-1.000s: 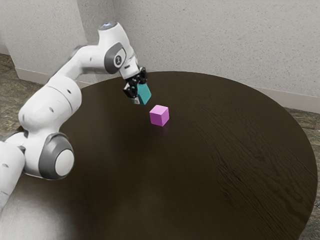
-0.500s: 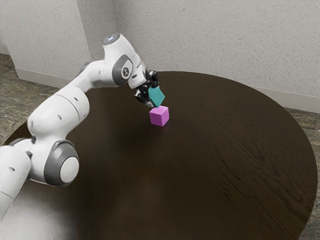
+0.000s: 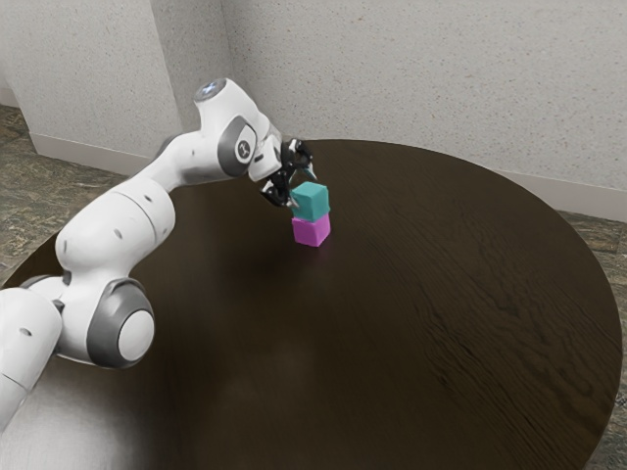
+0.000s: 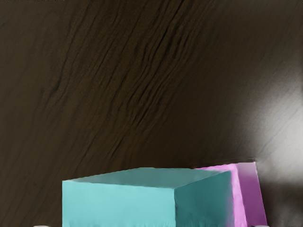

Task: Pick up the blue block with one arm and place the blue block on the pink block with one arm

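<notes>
Blue block [image 3: 311,200]: teal-blue cube, sitting level on top of the pink block, their faces roughly lined up. In the wrist view it [image 4: 142,201] is close under the hand, and its top face and two side faces show.

Pink block [image 3: 312,231]: rests flat on the table under the blue block. In the wrist view a strip of it [image 4: 246,194] shows past one side of the blue block.

Stack place: on the far half of the table, nearer the far edge than the near edge, and toward the exterior view's left of the table's middle.

Gripper [image 3: 296,183]: black, right beside the blue block on the exterior view's left, at that block's height and clear of the tabletop. I cannot tell how wide it stands, or whether it has hold of the block.

Arm [image 3: 147,196]: white with grey joints. It comes in from the exterior view's lower left, rises over the table's left edge and bends down to the stack.

Table [image 3: 441,323]: round, with a dark wood-grain top. In the wrist view the grain [image 4: 142,71] runs slantwise beyond the blocks.

Surroundings: a pale textured wall [image 3: 441,78] stands behind the table, and a stone-patterned floor [image 3: 39,186] shows at the exterior view's left.
</notes>
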{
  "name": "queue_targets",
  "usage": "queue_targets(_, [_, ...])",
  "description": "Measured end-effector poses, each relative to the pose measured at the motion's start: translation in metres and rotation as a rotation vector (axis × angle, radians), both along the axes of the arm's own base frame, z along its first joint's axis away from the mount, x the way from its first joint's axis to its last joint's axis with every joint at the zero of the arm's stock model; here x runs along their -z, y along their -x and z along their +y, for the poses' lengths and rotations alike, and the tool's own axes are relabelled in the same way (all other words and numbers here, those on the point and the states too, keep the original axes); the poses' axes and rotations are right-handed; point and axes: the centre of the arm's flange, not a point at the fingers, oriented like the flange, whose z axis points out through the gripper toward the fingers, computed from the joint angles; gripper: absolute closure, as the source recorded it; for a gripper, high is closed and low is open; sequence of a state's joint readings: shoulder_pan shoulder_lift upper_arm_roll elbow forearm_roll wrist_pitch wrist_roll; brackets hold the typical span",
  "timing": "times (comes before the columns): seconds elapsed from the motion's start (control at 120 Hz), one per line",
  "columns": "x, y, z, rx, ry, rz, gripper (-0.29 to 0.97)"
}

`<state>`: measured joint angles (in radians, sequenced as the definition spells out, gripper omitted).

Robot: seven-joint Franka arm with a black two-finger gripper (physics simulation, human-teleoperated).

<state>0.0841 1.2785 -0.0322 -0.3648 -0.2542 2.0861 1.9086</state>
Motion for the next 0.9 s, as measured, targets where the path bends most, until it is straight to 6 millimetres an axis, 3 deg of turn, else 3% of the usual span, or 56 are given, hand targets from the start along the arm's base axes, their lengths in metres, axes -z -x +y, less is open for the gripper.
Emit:
queue_targets(0.158, [-0.001, 0.001, -0.007, 0.026, -0.009, 0.022, 0.06])
queue_targets(0.283, [-0.039, 0.018, -0.015, 0.043, -0.031, 0.092, 0.03])
queue_targets(0.383, [-0.068, 0.07, -0.011, 0.029, -0.046, 0.208, 0.02])
queue_targets(0.45, [-0.113, 0.134, -0.008, 0.007, -0.071, 0.255, 0.01])
queue_targets(0.508, [-0.17, 0.2, -0.006, -0.024, -0.082, 0.263, 0.01])
queue_targets(0.567, [-0.222, 0.239, -0.013, -0.046, -0.117, 0.262, 0.01])
queue_targets(0.683, [-0.273, 0.266, -0.032, -0.11, -0.143, 0.319, 0.0])
queue_targets(0.9, [-0.278, 0.282, -0.066, -0.225, -0.135, 0.46, 0.0])
